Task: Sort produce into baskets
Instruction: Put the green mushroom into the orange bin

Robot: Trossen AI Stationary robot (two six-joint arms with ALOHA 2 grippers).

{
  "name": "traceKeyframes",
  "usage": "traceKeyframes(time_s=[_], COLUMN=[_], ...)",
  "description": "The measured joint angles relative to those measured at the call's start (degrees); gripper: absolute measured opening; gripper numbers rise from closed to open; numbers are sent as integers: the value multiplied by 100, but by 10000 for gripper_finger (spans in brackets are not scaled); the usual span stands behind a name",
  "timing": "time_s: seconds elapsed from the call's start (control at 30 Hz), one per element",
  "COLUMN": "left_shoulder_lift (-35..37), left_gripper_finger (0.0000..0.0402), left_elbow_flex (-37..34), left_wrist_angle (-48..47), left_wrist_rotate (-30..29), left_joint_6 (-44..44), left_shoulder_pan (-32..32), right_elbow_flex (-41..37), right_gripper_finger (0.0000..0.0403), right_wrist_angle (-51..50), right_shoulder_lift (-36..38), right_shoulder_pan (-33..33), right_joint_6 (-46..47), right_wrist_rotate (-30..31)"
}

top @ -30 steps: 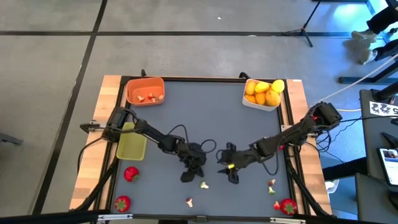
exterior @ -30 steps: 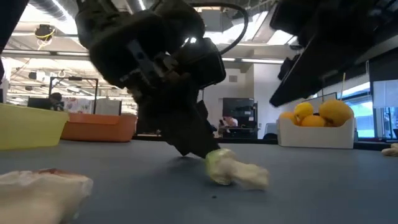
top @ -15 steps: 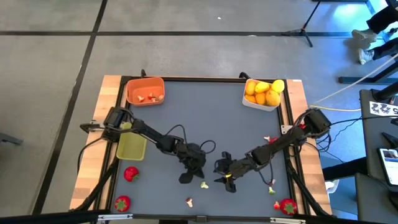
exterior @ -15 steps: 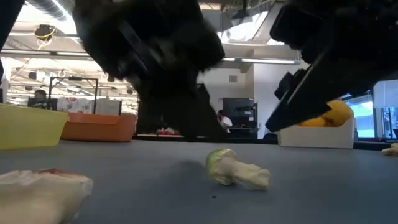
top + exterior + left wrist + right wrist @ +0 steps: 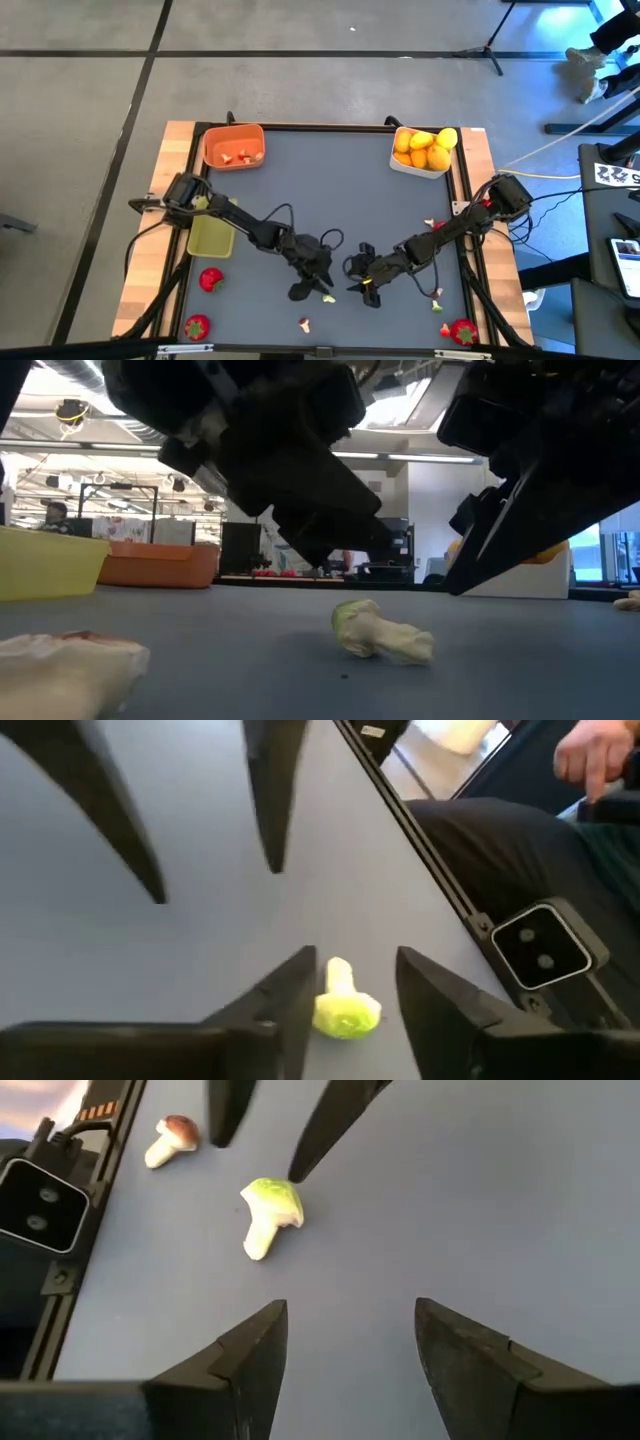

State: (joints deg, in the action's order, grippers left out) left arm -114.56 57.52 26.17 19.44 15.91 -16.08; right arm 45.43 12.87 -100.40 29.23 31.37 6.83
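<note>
A small toy mushroom with a green cap [image 5: 328, 297] lies on its side on the grey table; it also shows in the low view [image 5: 380, 636]. My left gripper [image 5: 316, 281] is open just above it, and its two fingers stand on either side of the mushroom [image 5: 343, 1003] in the left wrist view. I see no touch. My right gripper [image 5: 353, 283] is open and empty, a little to the right of the mushroom [image 5: 268, 1213] and pointing at it. The orange bin [image 5: 233, 146] holds pale-and-red bits. The white bin [image 5: 422, 152] holds citrus. The yellow-green bin [image 5: 211, 234] stands at the left.
Strawberries lie at the near left [image 5: 211, 279] [image 5: 197, 326] and the near right [image 5: 463, 331]. Small mushroom bits lie near the front edge [image 5: 304, 323] and at the right [image 5: 437, 293]. A brown-capped mushroom [image 5: 170, 1138] lies near the table's frame. A person sits beyond the table [image 5: 590, 760].
My left gripper's fingertip was down at the mushroom, then rose, and now hangs above it again. My right gripper has come down and a little toward the table's near edge, closer to the mushroom. The mushroom has stayed where it was.
</note>
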Motion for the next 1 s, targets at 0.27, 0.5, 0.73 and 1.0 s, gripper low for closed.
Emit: traceKeyframes(time_s=[0.27,0.5,0.73,1.0], left_shoulder_lift=[-65,-337,-543,-735], left_gripper_finger=[203,207,207,143], left_elbow_flex=[0,0,12,170], left_wrist_angle=[-23,290,308,311], left_wrist_rotate=[-748,-800,-404,-35], left_joint_6=[-257,-214,39,239], left_shoulder_pan=[-401,-461,-281,-129], right_elbow_flex=[0,0,0,0], right_gripper_finger=[218,218,218,218], right_wrist_angle=[9,-59,-89,-99], right_shoulder_lift=[0,0,0,0], right_shoulder_pan=[0,2,2,2], right_joint_6=[41,291,293,291], right_wrist_rotate=[-2,-2,-2,9])
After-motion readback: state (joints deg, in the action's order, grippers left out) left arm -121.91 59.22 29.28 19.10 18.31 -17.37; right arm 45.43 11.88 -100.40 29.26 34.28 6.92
